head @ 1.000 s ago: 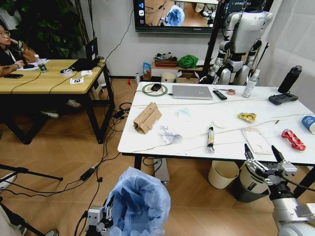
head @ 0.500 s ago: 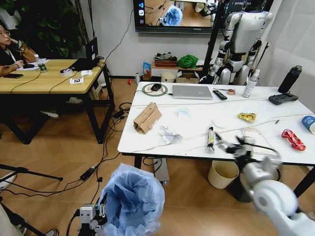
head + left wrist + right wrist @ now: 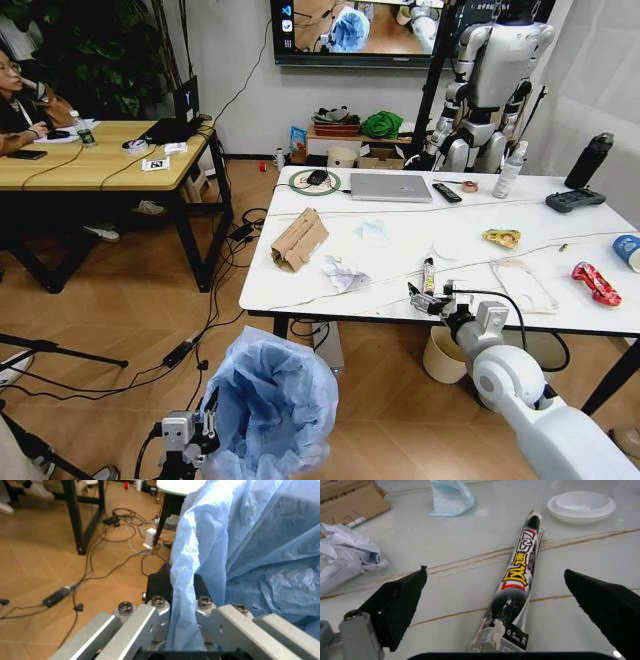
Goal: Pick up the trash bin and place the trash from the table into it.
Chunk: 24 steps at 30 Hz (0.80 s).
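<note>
The trash bin [image 3: 278, 400], lined with a puffy blue bag [image 3: 250, 543], hangs low in front of the table [image 3: 330, 300]. My left gripper [image 3: 188, 437] [image 3: 182, 605] is shut on its rim and bag. Trash lies on the table: torn cardboard [image 3: 299, 239], crumpled white paper [image 3: 344, 273] [image 3: 345, 560], a black wrapper [image 3: 428, 276] [image 3: 520, 581], a clear pack [image 3: 522, 284], a yellow wrapper [image 3: 501, 237], a red wrapper [image 3: 596, 283] and a paper cup [image 3: 628, 250]. My right gripper [image 3: 430, 298] [image 3: 500, 603] is open at the table's front edge, its fingers on either side of the black wrapper's near end.
A silver laptop [image 3: 391, 187], black remote [image 3: 446, 192], controller [image 3: 574, 201] and dark bottle [image 3: 589, 160] sit along the table's far side. A cream bin [image 3: 452, 355] stands under the table. Cables [image 3: 215, 300] run across the floor beside a wooden desk [image 3: 100, 160].
My right arm swung left from the table's front right corner to the black wrapper, its open gripper now over the front edge. The left gripper and bin shifted only slightly.
</note>
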Motion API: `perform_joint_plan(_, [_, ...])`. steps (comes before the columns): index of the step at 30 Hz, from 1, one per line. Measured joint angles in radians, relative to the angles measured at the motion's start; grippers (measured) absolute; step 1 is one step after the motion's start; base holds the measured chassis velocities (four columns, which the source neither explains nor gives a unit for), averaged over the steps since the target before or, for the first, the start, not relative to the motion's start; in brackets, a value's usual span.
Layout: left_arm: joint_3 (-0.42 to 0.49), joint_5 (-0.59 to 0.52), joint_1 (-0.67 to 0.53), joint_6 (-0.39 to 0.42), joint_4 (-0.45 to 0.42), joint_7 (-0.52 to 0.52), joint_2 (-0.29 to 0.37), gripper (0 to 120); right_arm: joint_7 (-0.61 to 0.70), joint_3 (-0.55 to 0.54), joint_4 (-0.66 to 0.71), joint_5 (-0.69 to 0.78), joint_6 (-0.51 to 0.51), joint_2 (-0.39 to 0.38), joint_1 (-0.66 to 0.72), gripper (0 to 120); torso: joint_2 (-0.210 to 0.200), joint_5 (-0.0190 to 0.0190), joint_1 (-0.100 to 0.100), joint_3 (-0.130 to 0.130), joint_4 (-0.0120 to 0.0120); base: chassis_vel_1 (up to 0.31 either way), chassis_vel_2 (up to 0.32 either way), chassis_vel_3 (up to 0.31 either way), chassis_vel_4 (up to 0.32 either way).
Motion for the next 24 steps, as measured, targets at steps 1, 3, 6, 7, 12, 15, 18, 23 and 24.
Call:
perform_joint_plan(1, [0.001,-0.003,0.000,0.001,0.000,0.000,0.000,0,0.000,-0.005,-0.004,0.002,-0.001,-0.002,0.004,100,0.000,-0.0001,0.000,0.000,0.0000,0.000,0.000,0.000,0.000])
perform_joint_plan(3, [0.001,-0.006,0.000,0.002,0.000,0.000,0.000,0,0.000,-0.012,-0.011,0.005,-0.002,-0.005,0.011,100,0.000,0.0001,0.000,0.000,0.0000,0.000,0.000,0.000,0.000])
perform_joint_plan(6, [0.003,-0.027,0.004,0.010,0.000,0.000,0.002,0,-0.005,-0.032,-0.037,0.008,0.008,-0.007,0.029,92,0.000,0.0002,0.000,0.000,0.0000,0.000,0.000,0.000,0.000])
perform_joint_plan(7, [0.005,-0.035,0.005,0.013,0.000,0.000,0.003,0,-0.009,-0.034,-0.042,0.008,0.011,-0.007,0.032,88,0.000,0.0002,0.000,0.000,0.0000,0.000,0.000,0.000,0.000])
perform_joint_plan(12, [0.007,-0.054,0.006,0.021,0.000,-0.001,0.007,0,-0.020,-0.034,-0.052,0.006,0.015,-0.005,0.030,72,0.000,0.0001,0.000,0.000,0.0000,0.000,0.000,0.000,0.000])
perform_joint_plan(15, [0.006,-0.054,0.004,0.021,0.005,-0.001,0.010,0,-0.024,-0.031,-0.055,0.003,0.015,-0.003,0.025,63,0.000,0.0001,0.000,0.000,0.0000,0.000,0.000,0.000,0.000])
perform_joint_plan(18, [0.006,-0.053,0.000,0.021,0.009,-0.001,0.012,0,-0.027,-0.021,-0.057,-0.001,0.015,-0.002,0.020,51,0.000,0.0001,0.000,0.000,0.0000,0.000,0.000,0.000,0.000])
perform_joint_plan(23, [0.008,-0.054,-0.002,0.021,0.009,-0.001,0.012,0,-0.028,-0.017,-0.062,-0.004,0.013,-0.006,0.019,32,0.000,0.0001,0.000,0.000,0.0000,0.000,0.000,0.000,0.000])
perform_joint_plan(24, [0.008,-0.054,-0.002,0.021,0.009,-0.001,0.012,0,-0.028,-0.017,-0.063,-0.004,0.011,-0.006,0.019,29,0.000,0.0001,0.000,0.000,0.0000,0.000,0.000,0.000,0.000])
